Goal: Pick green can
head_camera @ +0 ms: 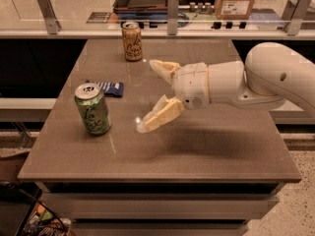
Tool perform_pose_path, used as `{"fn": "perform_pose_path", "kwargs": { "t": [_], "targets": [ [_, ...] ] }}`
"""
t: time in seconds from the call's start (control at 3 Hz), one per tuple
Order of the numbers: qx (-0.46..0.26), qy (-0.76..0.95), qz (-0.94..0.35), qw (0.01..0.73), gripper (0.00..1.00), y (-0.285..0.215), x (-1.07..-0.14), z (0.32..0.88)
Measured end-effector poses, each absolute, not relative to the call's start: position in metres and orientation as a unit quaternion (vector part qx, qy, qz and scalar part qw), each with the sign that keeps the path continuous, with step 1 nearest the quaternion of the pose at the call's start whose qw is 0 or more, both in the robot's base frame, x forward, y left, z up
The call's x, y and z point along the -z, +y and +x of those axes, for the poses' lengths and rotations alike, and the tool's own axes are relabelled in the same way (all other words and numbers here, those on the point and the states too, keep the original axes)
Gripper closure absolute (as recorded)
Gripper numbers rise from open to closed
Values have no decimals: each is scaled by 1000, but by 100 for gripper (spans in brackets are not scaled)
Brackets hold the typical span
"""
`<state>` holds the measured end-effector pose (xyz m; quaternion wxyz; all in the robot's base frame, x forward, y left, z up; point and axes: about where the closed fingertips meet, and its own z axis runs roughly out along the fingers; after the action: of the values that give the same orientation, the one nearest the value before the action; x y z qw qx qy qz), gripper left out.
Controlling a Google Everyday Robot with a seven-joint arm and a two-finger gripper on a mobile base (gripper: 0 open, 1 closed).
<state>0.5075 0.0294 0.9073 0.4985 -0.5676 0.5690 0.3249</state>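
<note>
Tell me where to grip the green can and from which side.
Probably best: grip the green can mid-body, across its round wall, coming from the side facing the open gripper, which hovers above the table. It stands upright with that side unobstructed.

Smooth cream plastic claw (146, 95) over the satin-sheen table (221, 151), near the glossy metal green can (93, 109).

Arm (275, 77) cropped by 3 o'clock edge. Gripper (146, 95), fingers spread, over table (221, 151) centre, at 3 o'clock of green can (92, 108). I cannot read can lettering: too blurred. Blue packet (110, 88) print illegible. Cardboard box (235, 1) cropped at 1 o'clock. Dark object (15, 205) at 7 o'clock cropped, kind unclear.
</note>
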Motion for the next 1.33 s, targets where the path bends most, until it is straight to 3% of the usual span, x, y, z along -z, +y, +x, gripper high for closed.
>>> {"fn": "perform_pose_path", "kwargs": {
  "t": [1.33],
  "targets": [
    [-374,544,-559,501,0,110,-873,496]
  ]
}}
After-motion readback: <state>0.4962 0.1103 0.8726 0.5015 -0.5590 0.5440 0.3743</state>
